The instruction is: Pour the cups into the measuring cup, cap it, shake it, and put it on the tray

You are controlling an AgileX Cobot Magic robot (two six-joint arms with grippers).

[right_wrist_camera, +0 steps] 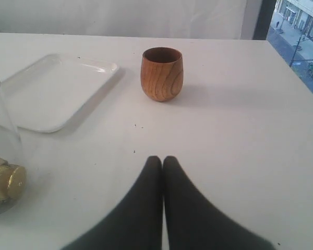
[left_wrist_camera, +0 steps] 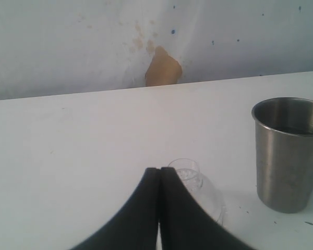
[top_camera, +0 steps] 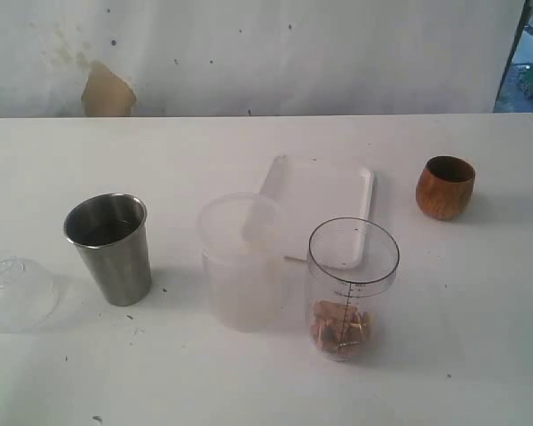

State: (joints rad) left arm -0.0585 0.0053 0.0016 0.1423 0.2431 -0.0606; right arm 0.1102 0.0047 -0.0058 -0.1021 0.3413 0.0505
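White table (top_camera: 160,151) under a stained wall: the measuring cup (top_camera: 353,284) stands uncapped in front of the tray (top_camera: 324,191), beside the frosted cup (top_camera: 240,266), gold-brown pieces (top_camera: 339,327) already in its bottom — some pouring looks done. The lid (top_camera: 16,291) lies well apart past the steel tumbler (top_camera: 109,247), so capping, shaking and traying remain; left gripper (left_wrist_camera: 159,171) and right gripper (right_wrist_camera: 162,159) both clenched, empty.
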